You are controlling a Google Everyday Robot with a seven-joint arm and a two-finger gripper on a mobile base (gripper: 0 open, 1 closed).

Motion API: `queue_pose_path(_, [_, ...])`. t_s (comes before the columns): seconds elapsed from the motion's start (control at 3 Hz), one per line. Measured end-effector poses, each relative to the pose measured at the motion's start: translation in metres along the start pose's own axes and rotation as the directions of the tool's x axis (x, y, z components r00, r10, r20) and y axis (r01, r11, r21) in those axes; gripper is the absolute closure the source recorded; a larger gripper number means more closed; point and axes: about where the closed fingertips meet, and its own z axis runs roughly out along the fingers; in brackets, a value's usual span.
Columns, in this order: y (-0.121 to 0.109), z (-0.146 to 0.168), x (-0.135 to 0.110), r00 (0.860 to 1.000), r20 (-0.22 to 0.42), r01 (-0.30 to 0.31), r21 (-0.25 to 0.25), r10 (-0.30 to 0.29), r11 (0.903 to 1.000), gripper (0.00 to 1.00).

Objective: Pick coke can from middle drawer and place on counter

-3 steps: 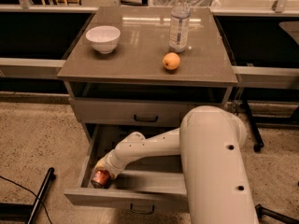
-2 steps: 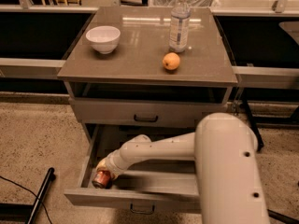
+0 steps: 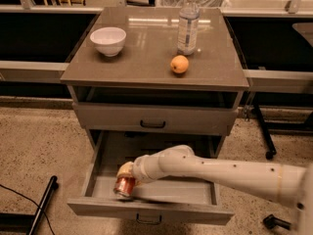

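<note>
The coke can (image 3: 125,188), red-orange with a silver top, is tilted inside the open middle drawer (image 3: 146,211), near its front left. My gripper (image 3: 126,179) reaches into the drawer from the right on the white arm and is shut on the can, gripping its upper part. The counter (image 3: 146,70) is the grey-brown top of the cabinet, above the drawers.
On the counter stand a white bowl (image 3: 108,40), a clear water bottle (image 3: 188,23) and an orange fruit (image 3: 179,64). The upper drawer front (image 3: 152,119) is closed above the arm. A black pole (image 3: 41,204) lies on the floor at left.
The can has moved to the right inside the drawer, away from its left wall, together with the gripper. The arm has swung lower and more to the right.
</note>
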Motion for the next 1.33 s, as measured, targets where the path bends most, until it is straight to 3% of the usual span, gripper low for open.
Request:
queue_pose_path(0.33, [-0.002, -0.075, -0.01, 0.996, -0.062, 0.064, -0.005, -0.064, 0.9979, 1.0])
queue_pose_path(0.67, [0.008, -0.091, -0.003, 0.994, -0.094, 0.05, -0.004, -0.05, 0.9987, 1.0])
queue_pose_path(1.0, [-0.013, -0.102, -0.003, 0.973, -0.14, 0.183, -0.014, -0.184, 0.9829, 1.0])
queue_pose_path(1.33, [-0.047, -0.131, -0.009, 0.925, -0.206, 0.327, 0.009, -0.319, 0.9448, 1.0])
